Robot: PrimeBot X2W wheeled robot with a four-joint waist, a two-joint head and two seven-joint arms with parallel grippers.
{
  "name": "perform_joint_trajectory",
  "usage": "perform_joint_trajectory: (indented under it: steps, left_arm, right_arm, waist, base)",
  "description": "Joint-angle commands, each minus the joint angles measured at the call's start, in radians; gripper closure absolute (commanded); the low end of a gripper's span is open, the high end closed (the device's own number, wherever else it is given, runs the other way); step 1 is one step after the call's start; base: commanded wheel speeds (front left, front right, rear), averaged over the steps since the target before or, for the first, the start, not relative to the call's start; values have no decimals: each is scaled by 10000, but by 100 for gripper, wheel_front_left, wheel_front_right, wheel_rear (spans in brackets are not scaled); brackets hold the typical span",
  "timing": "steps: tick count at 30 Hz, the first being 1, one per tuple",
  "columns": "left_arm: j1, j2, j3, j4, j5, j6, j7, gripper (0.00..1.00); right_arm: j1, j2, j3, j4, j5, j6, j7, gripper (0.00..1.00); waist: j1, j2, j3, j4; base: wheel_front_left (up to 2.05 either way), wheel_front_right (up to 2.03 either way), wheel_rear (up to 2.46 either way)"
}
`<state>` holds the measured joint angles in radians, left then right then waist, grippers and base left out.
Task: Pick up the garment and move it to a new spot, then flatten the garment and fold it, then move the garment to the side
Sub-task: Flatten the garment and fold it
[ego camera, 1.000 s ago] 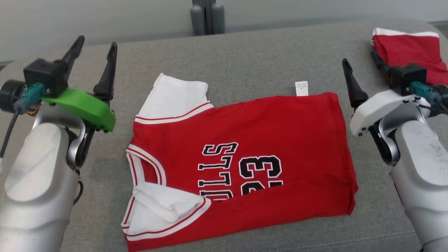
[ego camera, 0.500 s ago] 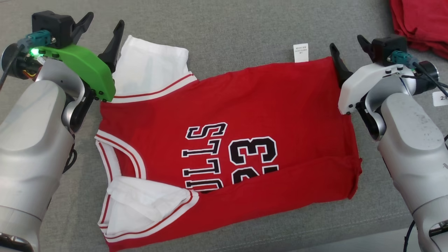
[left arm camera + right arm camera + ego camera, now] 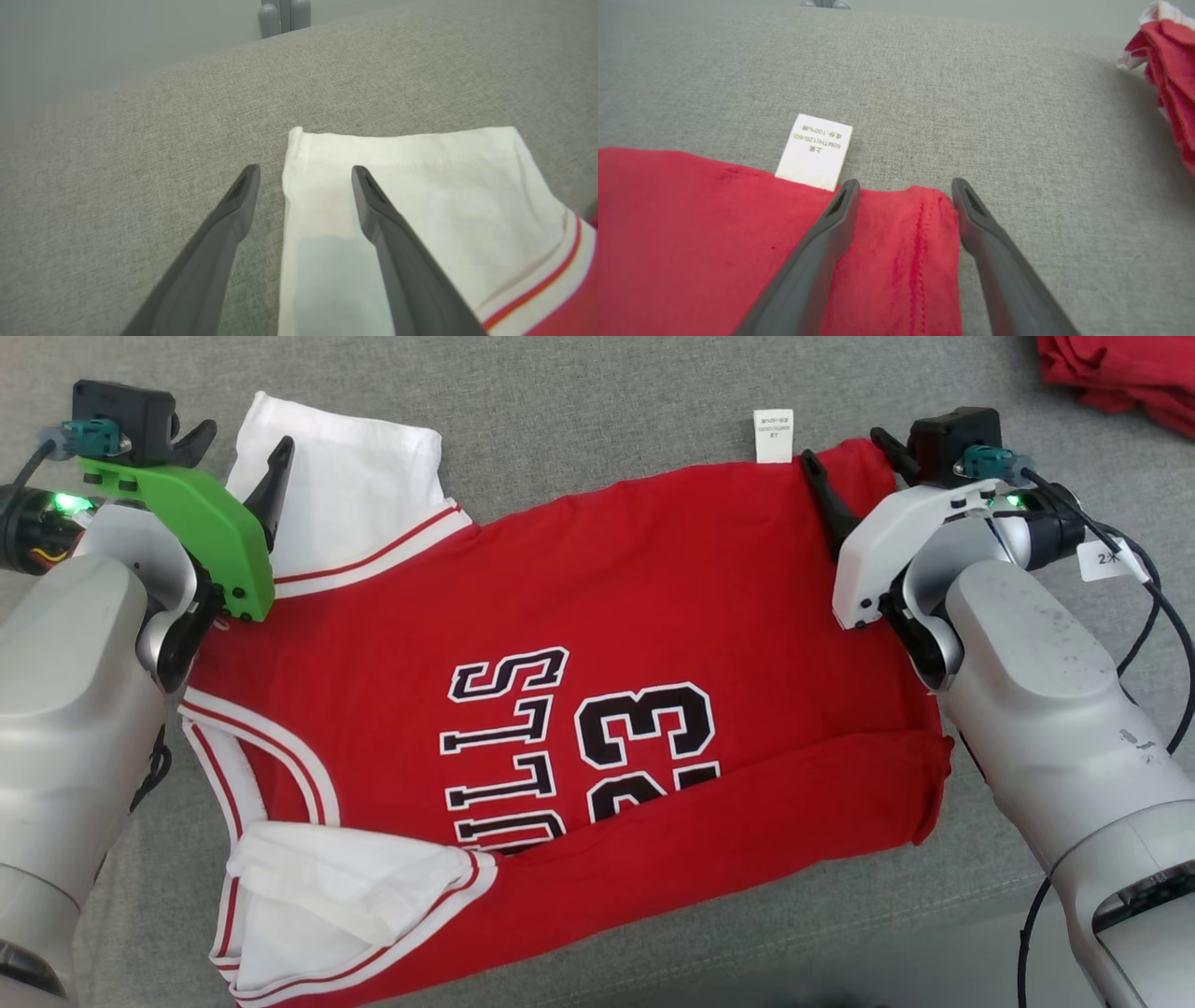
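Note:
The garment (image 3: 597,644) is a red jersey with white sleeves and black "23" lettering, spread flat on the grey cushion with its near edge folded over. My left gripper (image 3: 241,443) is open above the far white sleeve (image 3: 420,196). In the left wrist view the left gripper (image 3: 304,170) straddles the sleeve's outer edge. My right gripper (image 3: 842,448) is open over the jersey's far right corner. The right wrist view shows that gripper (image 3: 906,186) with the red hem corner (image 3: 896,242) between its fingers, beside a white label (image 3: 815,151).
Another red garment (image 3: 1120,373) lies bunched at the far right, also in the right wrist view (image 3: 1167,70). Bare grey cushion (image 3: 607,392) stretches beyond the jersey. The cushion's front edge (image 3: 990,919) runs close by at lower right. Grey posts (image 3: 285,16) stand behind the cushion.
The head camera has tipped down, shifting the whole picture. Both grippers have come down over the jersey's far corners. Both stay open.

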<state>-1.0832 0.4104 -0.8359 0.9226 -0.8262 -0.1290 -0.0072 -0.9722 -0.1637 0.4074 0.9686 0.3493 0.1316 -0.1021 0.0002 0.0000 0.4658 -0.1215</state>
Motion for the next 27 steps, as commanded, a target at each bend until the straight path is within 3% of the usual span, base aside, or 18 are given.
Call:
perform_joint_trajectory:
  steps: [1,12,13,14,15,17,27]
  left_arm:
    - [-278,50,-81,64,-191,-31,-106,0]
    - [-747,-278,-688,946,-1130,-29,20,0]
    - [-732,-305,-752,971,-1198,-31,53,58]
    - [-724,-325,-826,983,-1297,-31,33,100]
    - [-719,-316,-886,973,-1350,-31,-5,100]
    - [-740,-282,-949,857,-1499,-29,-226,100]
    - [-685,-227,-1057,87,-2364,-30,-1846,100]
  right_arm:
    - [-149,31,104,87,125,-22,-66,0]
    - [-440,178,1112,323,991,-20,210,0]
    - [-431,177,1187,311,1077,-20,250,0]
    - [-431,148,1296,282,1144,-19,318,25]
    - [-432,121,1401,244,1166,-19,337,53]
    - [-454,55,1506,117,1346,-19,291,100]
    - [-590,-436,1468,300,1409,-22,-838,100]
  waist:
    - [-2,0,140,-106]
    - [-2,0,363,-348]
    - [-2,0,358,-348]
    - [-2,0,349,-334]
    - [-2,0,334,-311]
    - [-2,0,282,-234]
    - [-2,0,-355,434]
  base:
    - [0,0,0]
    - [0,0,0]
    - [0,0,0]
    - [0,0,0]
    - [0,0,0]
    - [0,0,0]
    - [0,0,0]
